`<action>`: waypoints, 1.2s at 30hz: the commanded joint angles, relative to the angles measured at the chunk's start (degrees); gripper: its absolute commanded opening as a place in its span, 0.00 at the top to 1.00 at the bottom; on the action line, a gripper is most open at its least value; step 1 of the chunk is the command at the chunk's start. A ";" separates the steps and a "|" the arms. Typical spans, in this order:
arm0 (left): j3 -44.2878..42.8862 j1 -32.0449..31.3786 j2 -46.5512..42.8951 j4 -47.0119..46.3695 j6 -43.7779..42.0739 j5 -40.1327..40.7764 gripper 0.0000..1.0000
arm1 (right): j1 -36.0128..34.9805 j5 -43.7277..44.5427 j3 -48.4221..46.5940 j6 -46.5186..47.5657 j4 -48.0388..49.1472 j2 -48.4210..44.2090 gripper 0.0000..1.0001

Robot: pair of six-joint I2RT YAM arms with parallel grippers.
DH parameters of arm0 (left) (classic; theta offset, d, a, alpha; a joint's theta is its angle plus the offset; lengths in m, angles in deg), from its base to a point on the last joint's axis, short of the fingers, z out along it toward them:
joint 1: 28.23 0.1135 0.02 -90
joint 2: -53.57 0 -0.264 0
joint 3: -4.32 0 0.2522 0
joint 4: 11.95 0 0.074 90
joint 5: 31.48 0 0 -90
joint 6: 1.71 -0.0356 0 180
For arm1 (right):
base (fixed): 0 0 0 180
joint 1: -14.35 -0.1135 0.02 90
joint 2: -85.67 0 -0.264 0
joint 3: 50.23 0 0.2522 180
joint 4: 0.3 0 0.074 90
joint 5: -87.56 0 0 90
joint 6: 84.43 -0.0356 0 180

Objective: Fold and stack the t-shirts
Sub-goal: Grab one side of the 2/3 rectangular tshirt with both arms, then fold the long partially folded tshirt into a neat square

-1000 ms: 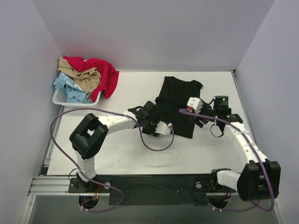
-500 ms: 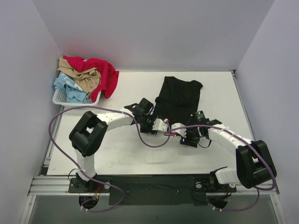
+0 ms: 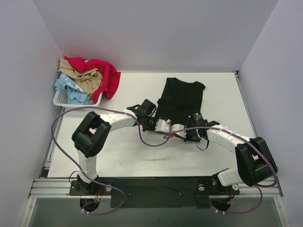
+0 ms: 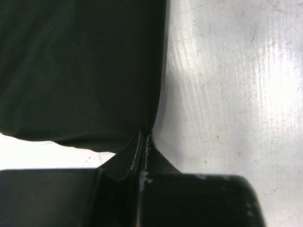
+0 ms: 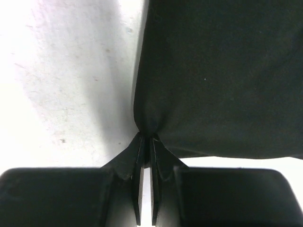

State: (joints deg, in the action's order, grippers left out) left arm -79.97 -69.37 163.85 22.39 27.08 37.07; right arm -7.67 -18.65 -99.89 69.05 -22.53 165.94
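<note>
One black t-shirt [image 3: 182,97] looks part-folded near worktop [image 3: 137,158] centre; left gripper [image 4: 143,137] & right gripper [image 5: 146,137] each pinched tight on its near hem. Red tee [image 3: 106,73], tan tee [image 3: 87,78] & pale blue tee [image 3: 68,90] sit heaped in basket [image 3: 59,100], far-left corner. Nothing stacked yet.

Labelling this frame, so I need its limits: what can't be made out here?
Top view: near hem of the black t-shirt, hidden under the left gripper and right gripper.
Top view: inside of the basket, buried by the heaped t-shirts.
Wrist views: black t-shirt outline, cut off by frame edges.
</note>
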 commanded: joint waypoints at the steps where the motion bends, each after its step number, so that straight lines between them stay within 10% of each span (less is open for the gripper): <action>1: -2.60 -0.08 -1.81 4.37 4.25 -0.52 1.00 | -4.60 5.22 -1.19 -2.83 -11.03 -1.68 1.00; 24: 2.68 -5.35 -33.10 53.50 8.74 -4.64 1.00 | -43.36 6.01 -16.91 -32.98 -46.72 -25.33 1.00; 36: -17.54 -0.61 -28.82 49.05 16.03 1.32 1.00 | -27.93 6.20 -21.06 -26.40 -38.65 -29.99 1.00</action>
State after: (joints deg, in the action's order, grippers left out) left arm -93.56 -72.21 132.22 74.41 40.06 33.53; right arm -43.69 -12.72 -120.05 39.69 -61.70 136.98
